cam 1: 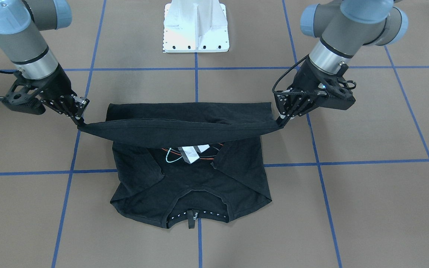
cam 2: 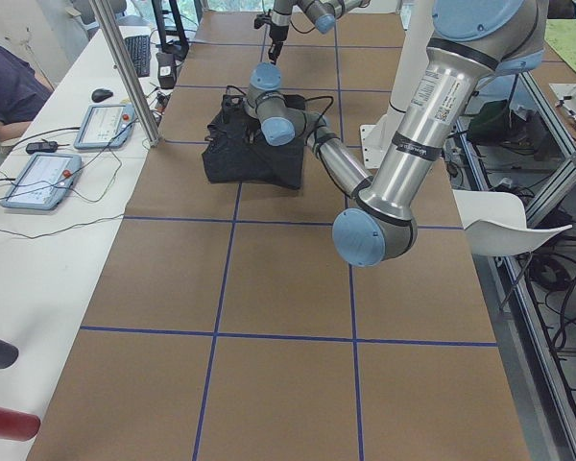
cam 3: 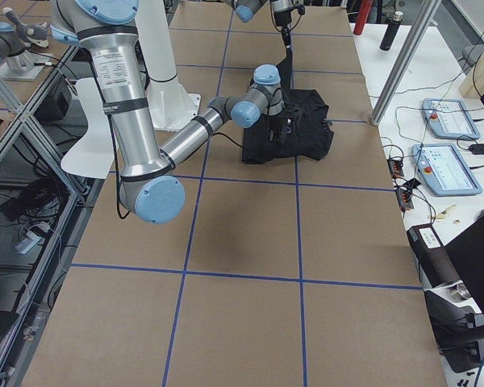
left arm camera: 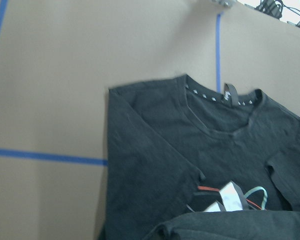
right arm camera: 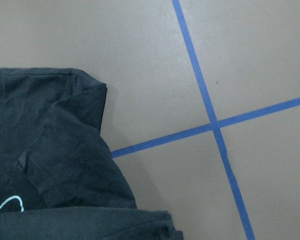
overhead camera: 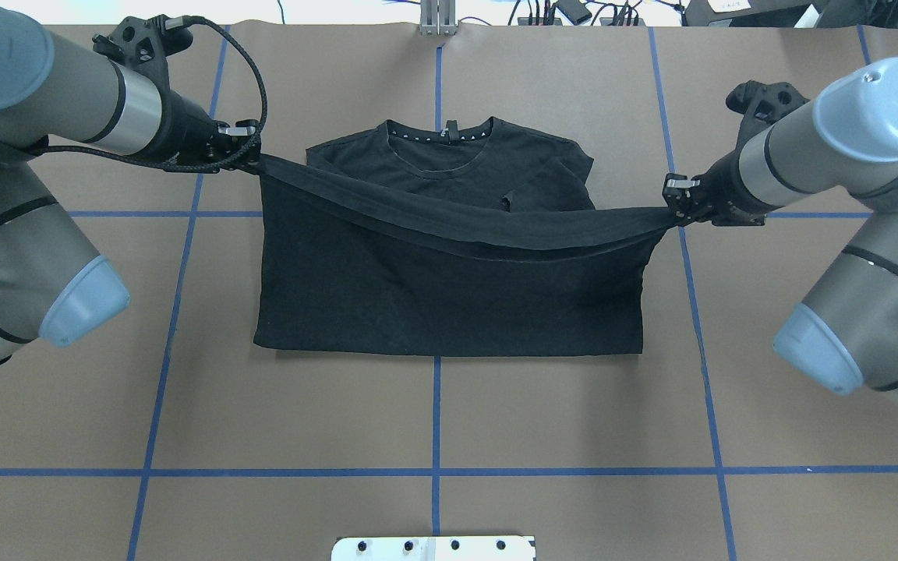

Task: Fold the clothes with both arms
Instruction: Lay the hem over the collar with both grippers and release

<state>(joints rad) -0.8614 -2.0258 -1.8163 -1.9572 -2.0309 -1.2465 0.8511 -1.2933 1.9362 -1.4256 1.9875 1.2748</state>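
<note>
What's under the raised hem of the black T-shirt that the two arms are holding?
Beneath the raised hem of the black cotton T-shirt, part of the grey-white block print with red and teal ovals peeks out; the rest of it is covered.

The left arm [overhead camera: 44,86] and the right arm [overhead camera: 807,148] are fat grey tubes with shiny silver ends and big light-blue caps at the joints. Thin black rings go around them, and one ring has small letters. The left hand [cam 1: 282,118] and the right hand [cam 1: 79,120] are black with little silver screws. A black cable [overhead camera: 251,64] loops to each. The white base [cam 1: 196,28] has dark screws.
</note>
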